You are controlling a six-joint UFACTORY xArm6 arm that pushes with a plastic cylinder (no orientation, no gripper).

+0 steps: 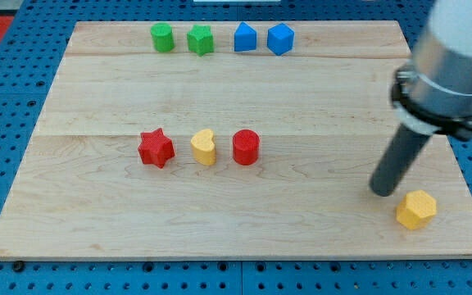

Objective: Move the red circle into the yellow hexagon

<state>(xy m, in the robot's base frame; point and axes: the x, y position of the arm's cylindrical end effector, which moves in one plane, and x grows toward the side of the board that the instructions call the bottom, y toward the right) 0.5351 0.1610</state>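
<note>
The red circle [246, 147] stands near the middle of the wooden board [97, 221]. The yellow hexagon [416, 210] lies near the board's lower right corner. My tip [383, 192] rests on the board just to the upper left of the yellow hexagon, close to it but apart, and far to the right of the red circle. The rod slants up to the right into the arm's grey body.
A yellow heart [205, 147] and a red star [156, 148] lie in a row left of the red circle. Along the top edge stand a green cylinder [162, 37], a green star [201, 39], a blue triangle and a blue cube [280, 38].
</note>
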